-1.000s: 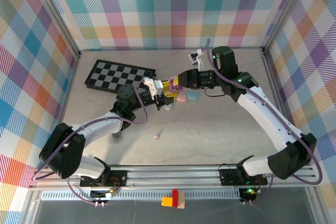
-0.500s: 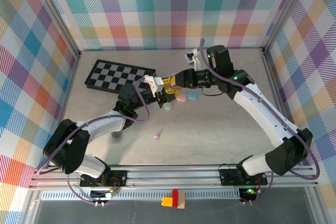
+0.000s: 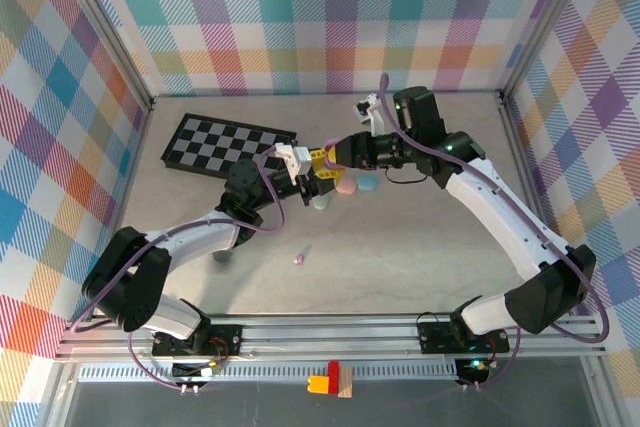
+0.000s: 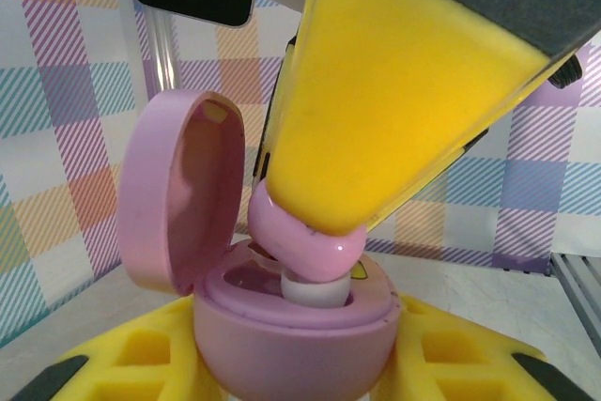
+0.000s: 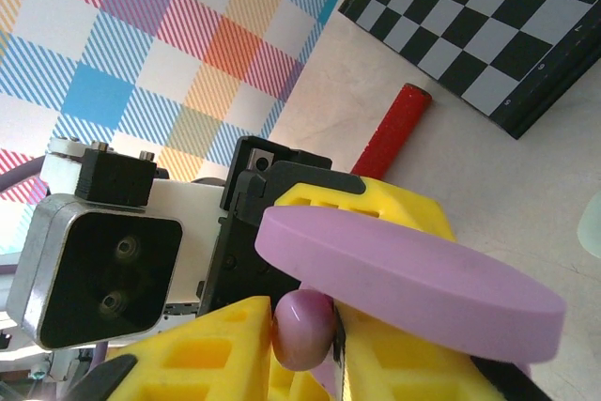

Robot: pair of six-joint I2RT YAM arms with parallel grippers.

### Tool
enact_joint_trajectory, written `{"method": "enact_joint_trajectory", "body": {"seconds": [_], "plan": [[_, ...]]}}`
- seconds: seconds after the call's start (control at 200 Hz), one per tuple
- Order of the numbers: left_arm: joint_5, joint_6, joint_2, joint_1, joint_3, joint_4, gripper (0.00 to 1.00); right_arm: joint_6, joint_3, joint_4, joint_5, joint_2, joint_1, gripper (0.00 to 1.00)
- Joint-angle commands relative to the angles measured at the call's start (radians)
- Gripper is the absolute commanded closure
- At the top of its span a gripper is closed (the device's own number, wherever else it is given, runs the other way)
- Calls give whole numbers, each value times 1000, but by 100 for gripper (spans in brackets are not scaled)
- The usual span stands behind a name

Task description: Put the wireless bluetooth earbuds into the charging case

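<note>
Right pincer (image 5: 305, 354) holds glossy rounded earbud (image 4: 305, 243) in smooth, pebble-shaped case (image 4: 291, 349).

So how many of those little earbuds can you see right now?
2: a pink one pinched by the right gripper over the open case, and a purple one lying loose on the table. More may be hidden.

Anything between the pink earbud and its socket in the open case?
Nothing visible. The lid is hinged aside, and the pink earbud in the right gripper has its tip in the socket of the case.
</note>
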Motion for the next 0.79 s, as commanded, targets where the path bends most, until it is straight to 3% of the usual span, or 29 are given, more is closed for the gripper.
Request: {"method": "enact_joint_trajectory", "body": {"seconds": [0.0,0.11,0.395,0.5,0.63,0.79], "plan": [[0,3,-17,-10,21,58,65,-18,26,-37,-3,19,7,73],[0,5,-20,-10,20,52,66,-15,28,-38,1,18,7,67],[-1,14,-36,-10,10,43,65,-31,39,-58,62,-12,7,62],[-10,19,-38,-9,8,22,65,-33,38,-50,94,-37,5,54],[-25,24,-44,-7,-5,19,65,-45,34,-37,87,-58,5,44],[-22,6,-50,20,-19,19,64,-76,-36,41,39,-134,5,40]]}}
